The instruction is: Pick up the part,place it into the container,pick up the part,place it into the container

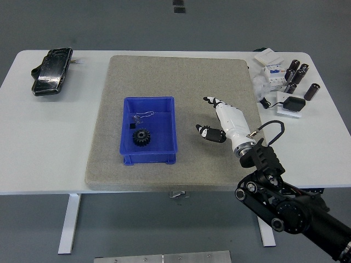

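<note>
Blue is the colour of the container (164, 129) I see on the grey mat (219, 76), and the black gear part (142, 137) lies inside it near the front. My right hand (226, 121) hangs over the mat to the right of the container, not touching it, with its fingers (211, 101) spread apart and holding nothing. I see a black object (51, 71) on the white table (44, 142) at the far left.

1. We see a black toothed metal gear (142, 137) lying inside the blue rectangular plastic bin (167, 127) on the grey felt mat (181, 76).
2. Our white right hand (225, 121) hovers right of the bin, fingers relaxed, holding nothing.
3. We spot a black object (51, 71) at the white table's (44, 142) far left.
</note>
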Available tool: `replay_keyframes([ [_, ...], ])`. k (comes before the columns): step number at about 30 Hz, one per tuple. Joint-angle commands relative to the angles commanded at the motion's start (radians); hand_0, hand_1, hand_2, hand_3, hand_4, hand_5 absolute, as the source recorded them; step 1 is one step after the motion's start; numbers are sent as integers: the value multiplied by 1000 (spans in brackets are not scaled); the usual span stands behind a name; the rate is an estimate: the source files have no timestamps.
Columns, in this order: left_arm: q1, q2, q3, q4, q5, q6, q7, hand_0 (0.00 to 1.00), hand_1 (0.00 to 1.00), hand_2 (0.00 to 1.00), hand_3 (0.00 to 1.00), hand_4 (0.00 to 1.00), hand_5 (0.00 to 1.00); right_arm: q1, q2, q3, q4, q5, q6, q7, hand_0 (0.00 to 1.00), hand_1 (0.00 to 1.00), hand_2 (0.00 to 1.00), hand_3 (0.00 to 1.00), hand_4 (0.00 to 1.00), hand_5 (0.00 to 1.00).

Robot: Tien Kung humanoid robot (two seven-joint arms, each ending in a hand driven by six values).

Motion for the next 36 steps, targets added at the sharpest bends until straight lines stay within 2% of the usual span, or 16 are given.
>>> replay_keyframes([
  [1, 0, 0, 1, 0, -1, -1, 0, 636, 606, 574, 590, 615, 128, -1, -1, -10, -4, 5, 1, 0, 731, 746, 811, 845, 696, 191],
  [12, 1, 1, 6, 0, -7, -4, -4, 635, 606, 574, 591, 610, 138, 14, 7, -40, -73, -8, 9, 10, 715, 726, 784, 832, 688, 196],
  [13, 1, 1, 7, 0, -8, -4, -4, 636, 606, 575, 592, 606, 136, 15, 7, -42, -77, -9, 10, 10, 694, 678, 730, 747, 664, 205],
  [18, 0, 2, 2, 0, -5, -4, -4, 636, 606, 575, 592, 606, 136, 22, 9, -54, -92, -39, 37, 1, 694, 678, 730, 747, 664, 205],
  [19, 0, 2, 1, 0, -4, -4, -5, 635, 606, 575, 589, 605, 139, 23, 10, -56, -94, -43, 41, -1, 634, 548, 588, 618, 221, 102],
  [24, -1, 2, -1, 0, -5, -3, -6, 635, 606, 575, 589, 605, 139, 25, 10, -64, -99, -57, 50, -5, 634, 548, 588, 618, 221, 102],
  [25, -1, 2, -1, 0, -6, -2, -6, 636, 606, 575, 587, 596, 152, 25, 10, -64, -99, -61, 50, -7, 591, 481, 524, 527, 59, 2],
  [30, -2, 3, -5, 0, -5, 2, -12, 636, 606, 575, 587, 596, 152, 29, 9, -66, -100, -86, 45, -16, 591, 481, 524, 527, 59, 2],
  [31, -2, 3, -6, 0, -5, 2, -14, 634, 606, 576, 588, 598, 160, 30, 8, -66, -100, -90, 45, -17, 537, 433, 473, 425, 18, 2],
  [36, -2, 2, -7, 0, -5, 3, -17, 634, 606, 576, 588, 598, 160, 32, 5, -66, -102, -104, 38, -18, 537, 433, 473, 425, 18, 2],
])
